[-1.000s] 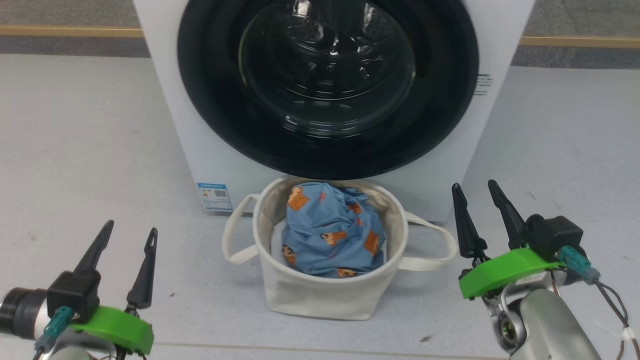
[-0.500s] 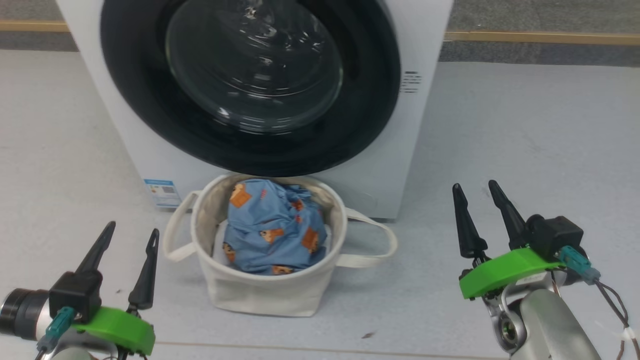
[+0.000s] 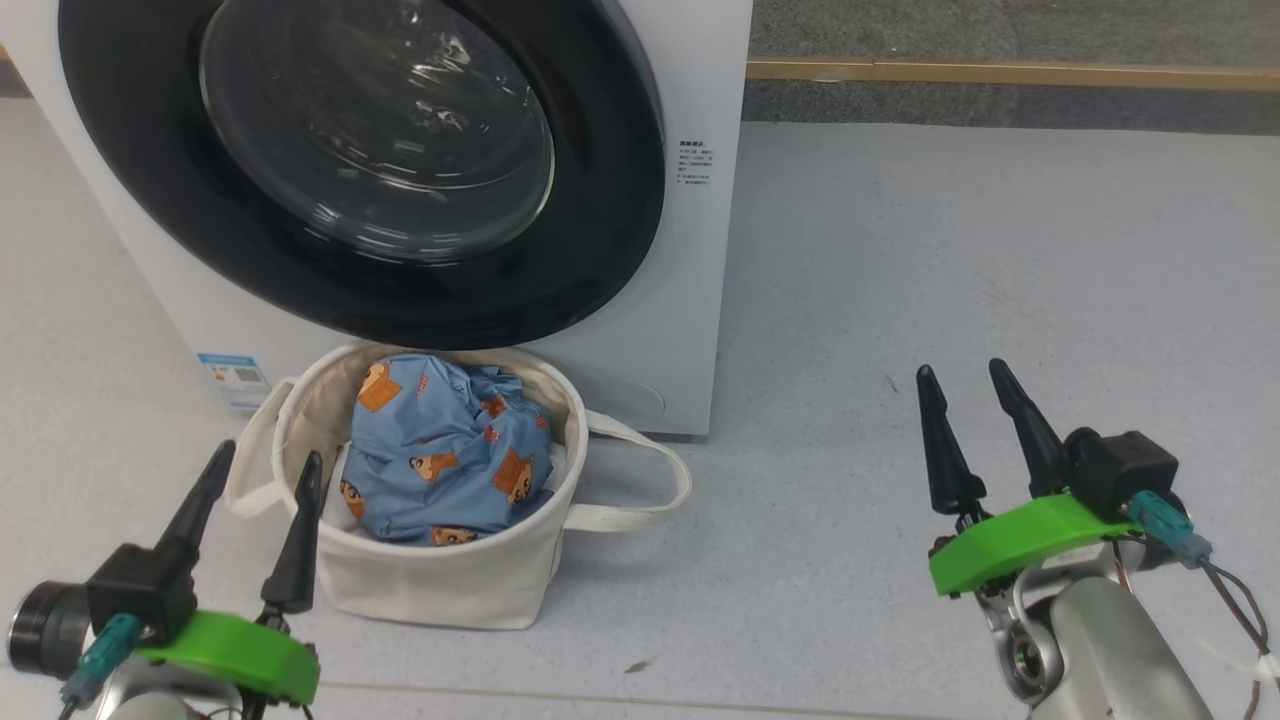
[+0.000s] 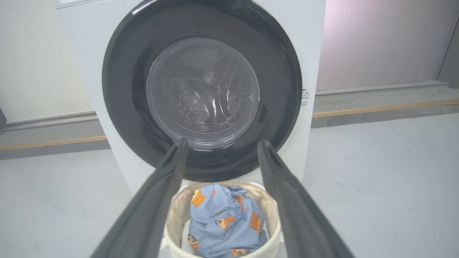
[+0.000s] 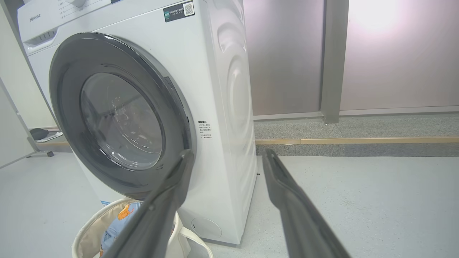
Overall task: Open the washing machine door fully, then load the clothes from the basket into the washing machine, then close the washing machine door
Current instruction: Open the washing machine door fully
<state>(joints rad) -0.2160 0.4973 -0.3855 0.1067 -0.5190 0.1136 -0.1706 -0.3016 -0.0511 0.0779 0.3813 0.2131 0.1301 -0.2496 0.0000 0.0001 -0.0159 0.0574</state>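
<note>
The white washing machine (image 3: pixel 700 250) (image 5: pixel 222 107) stands ahead at the upper left, its round black-rimmed door (image 3: pixel 360 170) (image 4: pixel 200 89) (image 5: pixel 118 118) slightly ajar. Right below the door sits the cream basket (image 3: pixel 440 590) (image 4: pixel 175 211) (image 5: pixel 86 233) on the floor, holding the light blue clothes (image 3: pixel 440 460) (image 4: pixel 222 222) with orange figures. My left gripper (image 3: pixel 265 460) (image 4: pixel 220 150) hovers open just left of and in front of the basket, empty. Far off to the right, over bare floor, my right gripper (image 3: pixel 965 372) (image 5: pixel 226 154) is open and empty too.
Grey floor (image 3: pixel 950 250) stretches to the right of the machine. A low step with a wooden edge strip (image 3: pixel 1000 72) (image 5: pixel 355 140) runs along the back wall. A blue label (image 3: pixel 232 375) is stuck low on the machine's front left.
The whole head view has swung to the right, so machine and basket sit further left in the picture. Both grippers stay open in the same poses.
</note>
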